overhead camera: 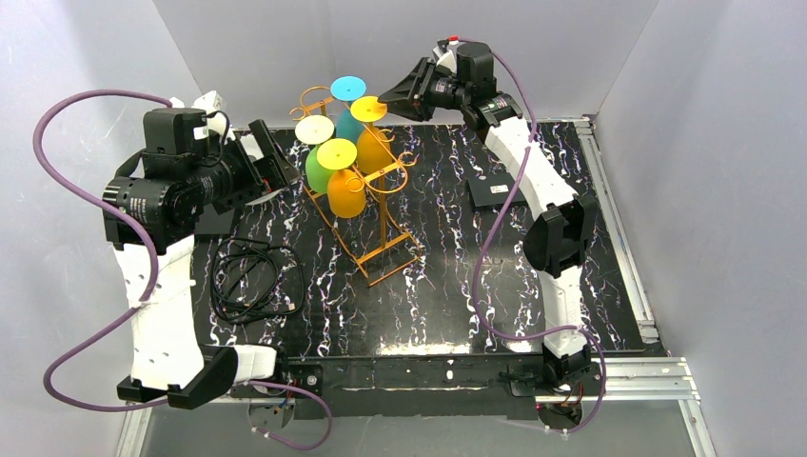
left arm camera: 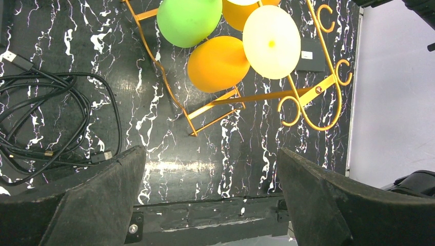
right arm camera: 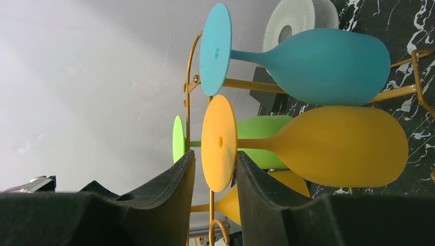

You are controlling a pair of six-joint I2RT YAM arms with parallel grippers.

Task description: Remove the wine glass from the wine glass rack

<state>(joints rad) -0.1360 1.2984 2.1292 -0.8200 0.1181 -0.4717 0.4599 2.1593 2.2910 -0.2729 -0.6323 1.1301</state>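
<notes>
The orange-gold wire wine glass rack (overhead camera: 381,233) stands on the black marbled table, with several coloured wine glasses hanging upside down from it. My right gripper (overhead camera: 385,99) is at the rack's back top. In the right wrist view it (right arm camera: 215,171) is open and straddles the round foot of an orange wine glass (right arm camera: 333,146). The right finger touches the foot and the left finger stands a little apart. A teal glass (right arm camera: 328,59) hangs beside it and a green glass (right arm camera: 261,128) behind. My left gripper (overhead camera: 276,164) is open and empty, held high to the left of the rack (left arm camera: 308,95).
A coiled black cable (overhead camera: 252,281) lies on the table left of the rack and shows in the left wrist view (left arm camera: 46,123). A small black box (overhead camera: 495,193) lies right of the rack. A white spool (right arm camera: 297,18) sits behind the glasses. Grey walls enclose the table.
</notes>
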